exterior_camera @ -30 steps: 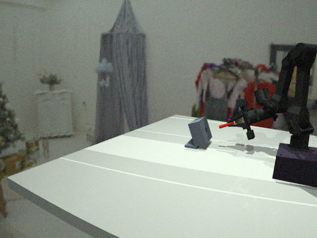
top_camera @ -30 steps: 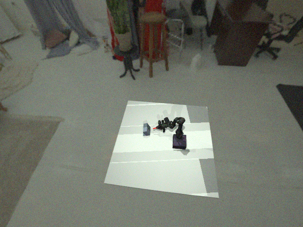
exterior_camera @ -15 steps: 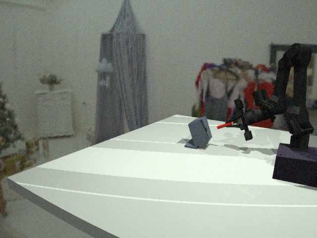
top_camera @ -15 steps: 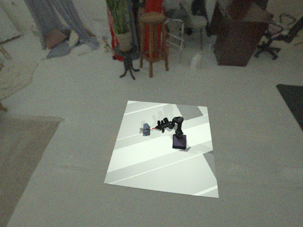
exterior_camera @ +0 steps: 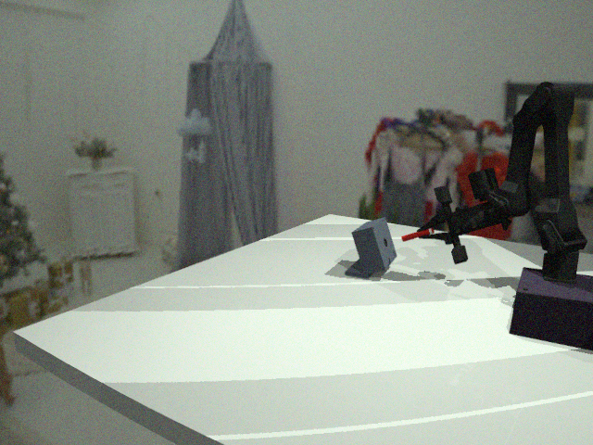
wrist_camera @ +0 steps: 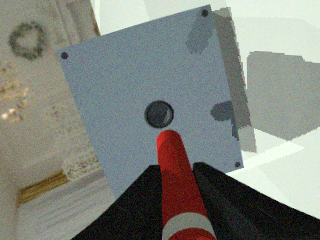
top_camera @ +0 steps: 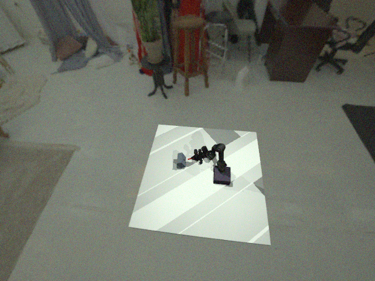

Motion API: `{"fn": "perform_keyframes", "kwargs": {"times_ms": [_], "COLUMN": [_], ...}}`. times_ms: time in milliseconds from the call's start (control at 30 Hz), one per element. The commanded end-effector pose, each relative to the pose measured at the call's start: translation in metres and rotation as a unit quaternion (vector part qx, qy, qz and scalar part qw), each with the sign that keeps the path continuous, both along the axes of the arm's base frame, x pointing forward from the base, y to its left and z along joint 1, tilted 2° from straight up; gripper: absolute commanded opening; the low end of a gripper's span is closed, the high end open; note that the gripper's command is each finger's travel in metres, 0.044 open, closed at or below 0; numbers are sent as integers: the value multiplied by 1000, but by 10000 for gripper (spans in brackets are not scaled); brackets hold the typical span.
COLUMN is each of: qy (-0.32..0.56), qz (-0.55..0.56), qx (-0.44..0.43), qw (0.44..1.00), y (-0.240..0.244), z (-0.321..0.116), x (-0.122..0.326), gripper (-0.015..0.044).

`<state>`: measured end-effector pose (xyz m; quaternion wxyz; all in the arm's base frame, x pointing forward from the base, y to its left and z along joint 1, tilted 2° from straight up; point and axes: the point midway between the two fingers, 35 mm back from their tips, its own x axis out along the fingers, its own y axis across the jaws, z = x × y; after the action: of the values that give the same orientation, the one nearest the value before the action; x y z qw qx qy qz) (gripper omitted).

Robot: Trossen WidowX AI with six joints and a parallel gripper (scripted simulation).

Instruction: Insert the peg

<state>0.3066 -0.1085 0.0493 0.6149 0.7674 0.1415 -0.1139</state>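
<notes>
A round red peg (top_camera: 189,158) (exterior_camera: 414,235) (wrist_camera: 175,175) with a pale band is held between the fingers of my gripper (top_camera: 193,158) (exterior_camera: 427,231) (wrist_camera: 176,174), which is shut on it. The peg points away from the gripper toward the panel, its free end tilted a little down. The blue-grey sloped panel (top_camera: 181,160) (exterior_camera: 370,244) (wrist_camera: 115,80) stands in front, with one round dark hole (exterior_camera: 385,242) (wrist_camera: 159,114) in its face. In the wrist view the peg's end shows just below the hole and slightly right. A gap separates peg and panel in the exterior view.
The panel stands on the white table (top_camera: 187,199) (exterior_camera: 287,339), which carries bright stripes and shadows. The arm's dark purple base box (top_camera: 221,175) (exterior_camera: 550,306) is behind the gripper. Small dark screws mark the panel's corners. Arm shadows fall on the panel face.
</notes>
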Motion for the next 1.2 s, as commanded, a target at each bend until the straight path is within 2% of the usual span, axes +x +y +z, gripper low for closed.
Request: {"fn": "perform_keyframes", "kwargs": {"times_ms": [0, 1167], "qy": [-4, -14], "qz": [-4, -7], "qx": [1, 1], "qw": [1000, 1000], "y": [-2, 1], "z": [0, -11], "x": [5, 29], "gripper": [0, 0]}}
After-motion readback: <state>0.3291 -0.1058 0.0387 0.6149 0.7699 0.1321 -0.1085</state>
